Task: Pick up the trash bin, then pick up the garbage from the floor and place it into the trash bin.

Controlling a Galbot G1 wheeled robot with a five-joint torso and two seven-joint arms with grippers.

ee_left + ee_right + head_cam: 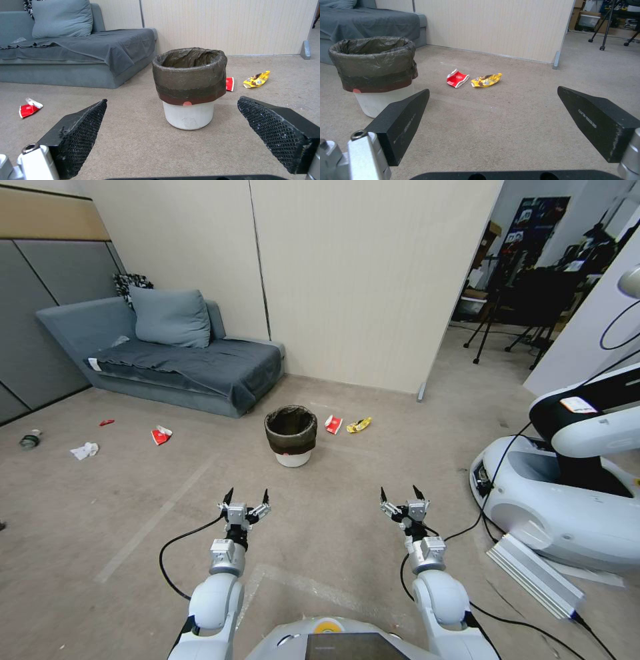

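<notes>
- Head view: the trash bin [291, 437] stands upright on the carpet in front of the robot, near the corner of the grey sofa [173, 357], and its long axis goes straight up with the open mouth to the ceiling. The left gripper [247, 495] and the right gripper [402, 492] hang low over the floor, well apart from the bin, both with fingers spread wide and holding nothing. I judge they are held like this to be ready, because the bin is not yet picked up. The garbage is scattered: a red wrapper [333, 424] and a yellow wrapper [359, 425] just beside the bin on the right, another red-and-white wrapper [160, 435], a white paper wad [85, 450] and a small bottle [29, 439] far on the left.
- Left wrist view: the bin [189, 87] is seen between the two open fingers [80, 136], so this gripper seems aimed at it. The dark bag is folded over the rim and hides the upper half of the white wall.
- Right wrist view: the open fingers [403, 121] frame the red wrapper [457, 78] and the yellow wrapper [486, 80], which lie flat and close together; the yellow one's long axis is across the view. The bin [375, 72] is at the side.
</notes>
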